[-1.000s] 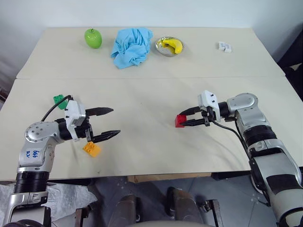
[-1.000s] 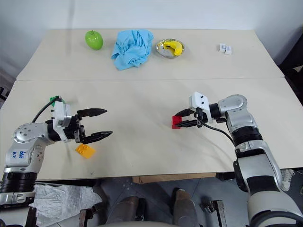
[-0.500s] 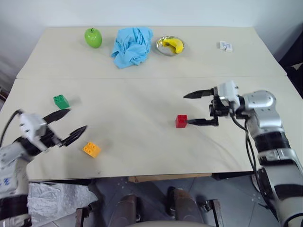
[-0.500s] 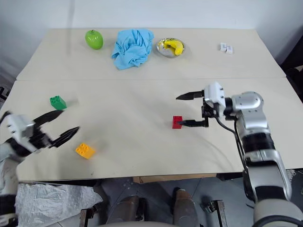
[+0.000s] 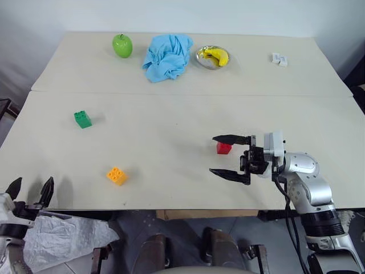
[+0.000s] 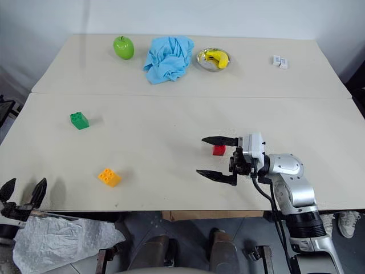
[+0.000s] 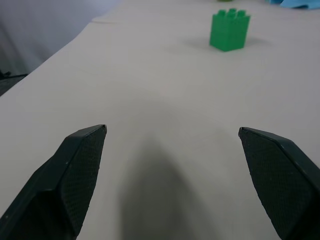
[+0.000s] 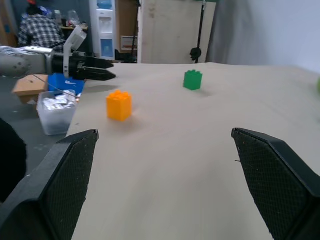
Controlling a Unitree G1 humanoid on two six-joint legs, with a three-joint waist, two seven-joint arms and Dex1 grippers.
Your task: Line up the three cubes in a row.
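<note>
Left eye view: the table (image 5: 171, 125) carries all three cubes, well apart. Right gripper (image 5: 229, 156) hangs spread wide and empty above the centre-right of the table, the red cube (image 5: 223, 148) just beyond it. Left gripper (image 5: 29, 188), also spread, sits off the near left corner. Orange-yellow cube (image 5: 116, 175) lies near front-left, green cube (image 5: 82, 119) farther back

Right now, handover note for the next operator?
Left claw: open, empty, at the table's near left edge.
Right claw: open, empty, beside the red cube, not touching it.
Green cube: left side, mid-table. Orange-yellow cube: near left. Red cube: centre-right, far from both.
Done: no row formed.
Left: bring all three cubes into one line.
</note>
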